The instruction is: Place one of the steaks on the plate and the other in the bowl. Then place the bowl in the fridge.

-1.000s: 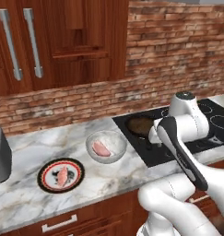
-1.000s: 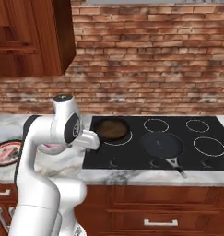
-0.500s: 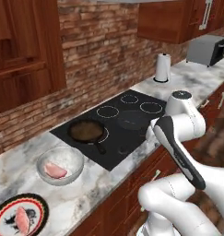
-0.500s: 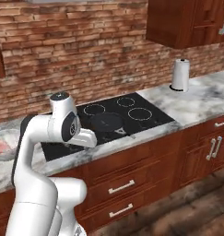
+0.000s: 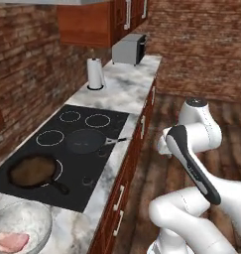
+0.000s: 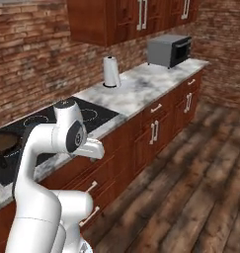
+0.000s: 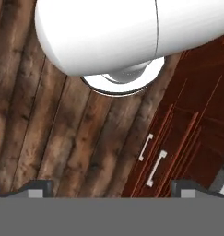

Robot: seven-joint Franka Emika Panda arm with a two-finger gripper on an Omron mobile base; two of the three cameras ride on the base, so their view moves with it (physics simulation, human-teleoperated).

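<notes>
The whitish speckled bowl (image 5: 24,219) stands on the marble counter at the lower left of the left base view, with one pink steak (image 5: 11,242) lying inside it. The plate, the other steak and the fridge are out of view. My arm is folded over the wooden floor, away from the counter. In the hand view my gripper (image 7: 113,188) is open, its two dark fingertips (image 7: 37,186) far apart with nothing between them. It looks down at floorboards and cabinet fronts.
A black cooktop (image 5: 62,126) carries a frying pan (image 5: 32,171) with brown contents and a second pan (image 5: 85,141). Further along the counter stand a paper towel roll (image 5: 95,73) and a grey microwave (image 5: 128,48). Open wooden floor (image 6: 190,173) lies to the right.
The base has swung right along the counter, so the whole scene shifted. The plate slid out of view and the bowl moved to the frame's corner. The gripper stayed open.
</notes>
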